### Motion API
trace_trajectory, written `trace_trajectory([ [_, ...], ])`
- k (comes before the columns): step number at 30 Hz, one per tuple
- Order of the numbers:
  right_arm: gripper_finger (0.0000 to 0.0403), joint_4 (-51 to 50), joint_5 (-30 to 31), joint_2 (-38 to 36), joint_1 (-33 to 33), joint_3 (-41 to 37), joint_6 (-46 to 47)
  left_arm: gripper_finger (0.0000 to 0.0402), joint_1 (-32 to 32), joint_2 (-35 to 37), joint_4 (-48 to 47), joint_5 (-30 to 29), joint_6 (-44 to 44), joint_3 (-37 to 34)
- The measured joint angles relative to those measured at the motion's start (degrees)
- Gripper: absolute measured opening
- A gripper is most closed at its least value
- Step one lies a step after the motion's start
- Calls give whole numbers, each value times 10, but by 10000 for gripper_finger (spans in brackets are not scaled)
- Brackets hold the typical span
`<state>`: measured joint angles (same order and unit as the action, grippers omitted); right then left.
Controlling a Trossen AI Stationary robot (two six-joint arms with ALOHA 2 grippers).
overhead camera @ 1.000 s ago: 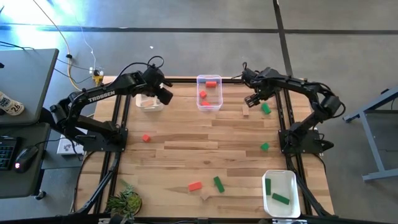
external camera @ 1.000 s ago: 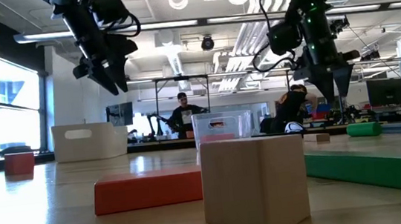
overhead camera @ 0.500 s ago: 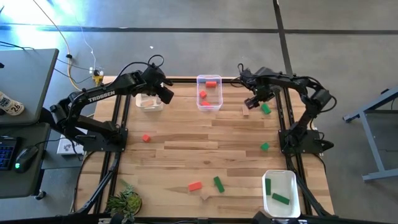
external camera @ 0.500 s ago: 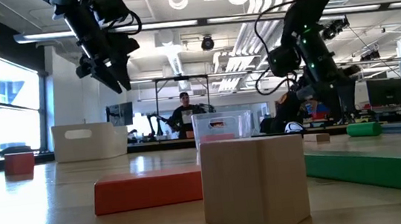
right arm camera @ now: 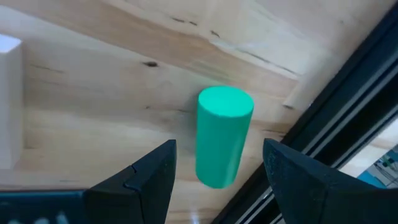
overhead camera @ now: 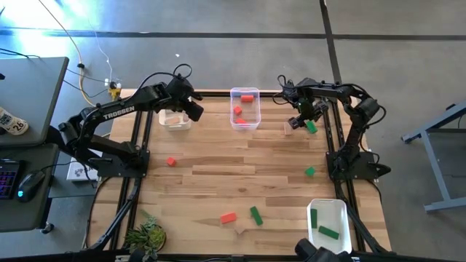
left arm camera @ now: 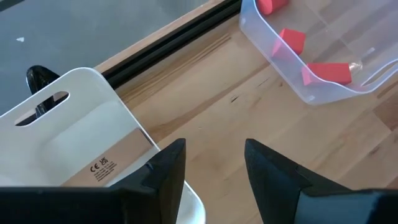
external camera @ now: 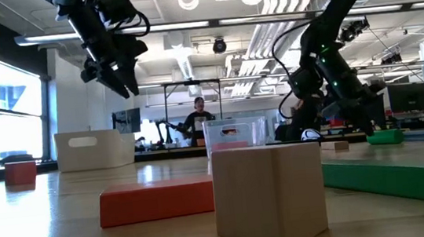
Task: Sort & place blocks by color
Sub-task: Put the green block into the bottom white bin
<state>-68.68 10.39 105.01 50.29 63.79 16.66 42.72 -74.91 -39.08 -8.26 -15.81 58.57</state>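
My right gripper (overhead camera: 306, 121) is open, low over the table's far right, just above a short green cylinder block (right arm camera: 222, 135) that lies on its side; its fingers (right arm camera: 149, 174) stand either side of the block without touching it. A pale wood block (overhead camera: 288, 129) lies beside it. My left gripper (overhead camera: 196, 110) is open and empty, raised beside the white bin (overhead camera: 175, 118). The clear bin (overhead camera: 245, 108) holds red blocks (left arm camera: 326, 73). Loose red (overhead camera: 228, 217) and green (overhead camera: 255, 215) blocks lie on the table.
A white bin (overhead camera: 328, 225) with two green blocks stands at the near right. A red cube (overhead camera: 170, 161) lies at the left, a green cube (overhead camera: 309, 172) at the right. A plant (overhead camera: 145, 236) sits at the near left corner. People show in the room beyond.
My right gripper has gone down toward the green cylinder block and a little toward the table's right edge, staying open. My left gripper has kept still above the white bin.
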Motion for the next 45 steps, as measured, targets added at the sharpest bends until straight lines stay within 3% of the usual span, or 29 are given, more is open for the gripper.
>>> trace_trajectory([
  [10,218,6,-2,38,19,0,-33,154,0,0,4,-1,0,0],
  [22,98,6,1,38,19,0,-28,154,0,0,5,-10,39,0],
  [29,82,-5,-5,31,15,0,-40,154,0,0,5,-18,45,0],
  [36,82,-13,-37,-48,-25,0,0,154,0,0,5,-18,45,0],
  [45,82,-16,-97,-194,-117,0,125,154,0,0,4,-18,45,0],
])
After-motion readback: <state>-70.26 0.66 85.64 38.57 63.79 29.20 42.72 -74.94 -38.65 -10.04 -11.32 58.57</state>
